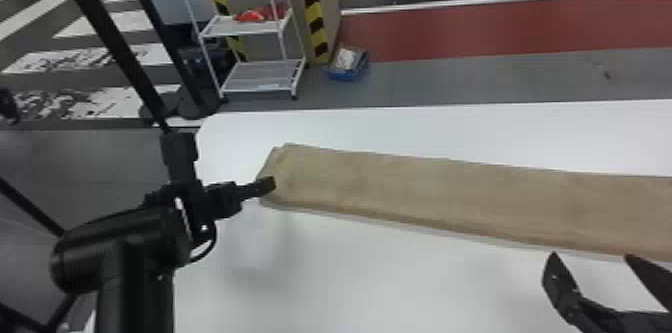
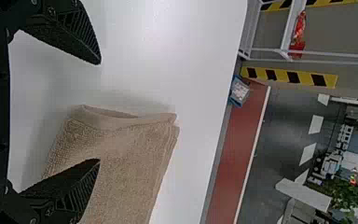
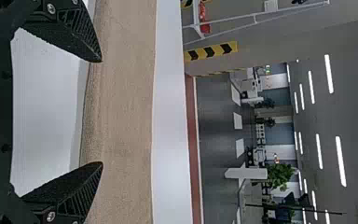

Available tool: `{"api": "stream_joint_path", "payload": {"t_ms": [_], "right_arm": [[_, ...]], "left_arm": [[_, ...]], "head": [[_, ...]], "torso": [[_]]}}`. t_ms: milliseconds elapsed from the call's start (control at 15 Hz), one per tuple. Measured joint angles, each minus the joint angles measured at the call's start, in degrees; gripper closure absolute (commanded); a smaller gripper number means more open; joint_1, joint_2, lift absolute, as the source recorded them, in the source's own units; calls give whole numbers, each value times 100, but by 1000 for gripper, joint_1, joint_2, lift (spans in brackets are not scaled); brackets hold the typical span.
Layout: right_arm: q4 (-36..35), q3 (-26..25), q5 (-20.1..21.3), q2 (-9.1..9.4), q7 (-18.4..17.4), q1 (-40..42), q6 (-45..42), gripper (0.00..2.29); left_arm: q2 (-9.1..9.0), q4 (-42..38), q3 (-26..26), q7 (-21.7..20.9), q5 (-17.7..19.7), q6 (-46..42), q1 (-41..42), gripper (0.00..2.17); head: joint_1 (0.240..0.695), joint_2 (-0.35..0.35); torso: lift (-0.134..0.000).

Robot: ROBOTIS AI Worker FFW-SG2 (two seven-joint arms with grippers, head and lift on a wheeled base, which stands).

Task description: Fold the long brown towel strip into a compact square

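Observation:
The brown towel strip (image 1: 450, 192) lies flat and lengthwise across the white table, running out at the head view's right edge. At its left end is my left gripper (image 1: 270, 184). In the left wrist view the left gripper (image 2: 98, 112) stands open, one finger over the towel (image 2: 126, 158) and the other over bare table beyond its end edge. My right gripper (image 1: 590, 257) is at the head view's lower right, by the strip's near long edge. The right wrist view has the right gripper (image 3: 102, 112) open, fingertips spread over that edge of the towel (image 3: 126, 102), nothing between them.
The white table (image 1: 400, 277) has its far edge behind the strip. Beyond it on the floor stand a white wire shelf (image 1: 262, 74) with a red item and a blue bin (image 1: 348, 63). A black stand (image 1: 187, 104) rises behind the left arm.

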Motion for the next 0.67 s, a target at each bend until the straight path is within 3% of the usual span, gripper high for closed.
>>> {"api": "stream_joint_path", "payload": {"t_ms": [600,667], "right_arm": [[205,-35,7,27,0,-149,64,100],[216,-48,7,27,0,-158,64,100]], "left_arm": [[-23,1225,-562,188,-100,-515,-762,147],[-16,1317,-588,210,-119,-516,-816,225]], "head": [[695,163],[695,161]], "torso": [[-126],[-126]]}}
